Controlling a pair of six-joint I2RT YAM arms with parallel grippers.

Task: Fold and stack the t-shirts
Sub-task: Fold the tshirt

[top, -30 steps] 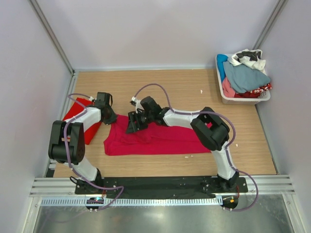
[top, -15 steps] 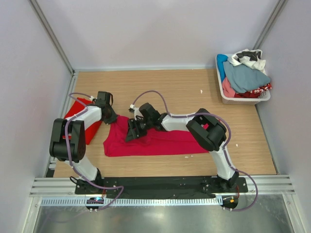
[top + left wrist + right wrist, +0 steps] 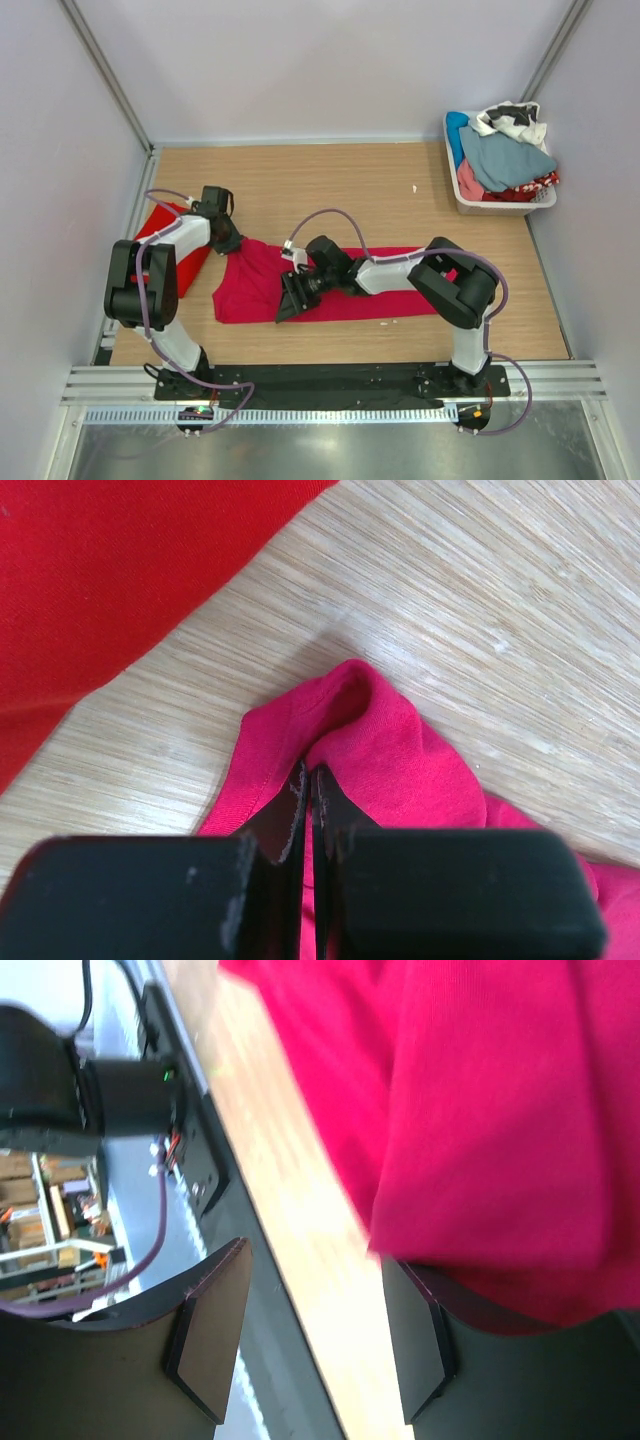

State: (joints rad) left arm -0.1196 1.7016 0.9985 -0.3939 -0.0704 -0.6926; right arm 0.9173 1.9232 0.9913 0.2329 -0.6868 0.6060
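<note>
The deep crimson t-shirt [image 3: 390, 300] lies spread flat across the middle of the table. My left gripper [image 3: 226, 240] is shut on a raised fold at its far left corner, seen close in the left wrist view [image 3: 308, 780]. The scarlet t-shirt [image 3: 160, 235] lies folded at the table's left edge, partly under my left arm; it also shows in the left wrist view [image 3: 100, 580]. My right gripper [image 3: 293, 298] is open at the crimson shirt's near edge. In the right wrist view [image 3: 315, 1345] the crimson cloth [image 3: 480, 1110] drapes over one finger [image 3: 420, 1345].
A white basket [image 3: 455, 190] heaped with mixed clothes stands at the back right corner. The black mounting rail [image 3: 330, 380] runs along the near table edge, just beyond my right gripper. Walls close in the left, back and right sides.
My right gripper has moved from the shirt's far left part across the cloth to its near edge, the arm stretching low. My left gripper has stayed pinching the corner.
</note>
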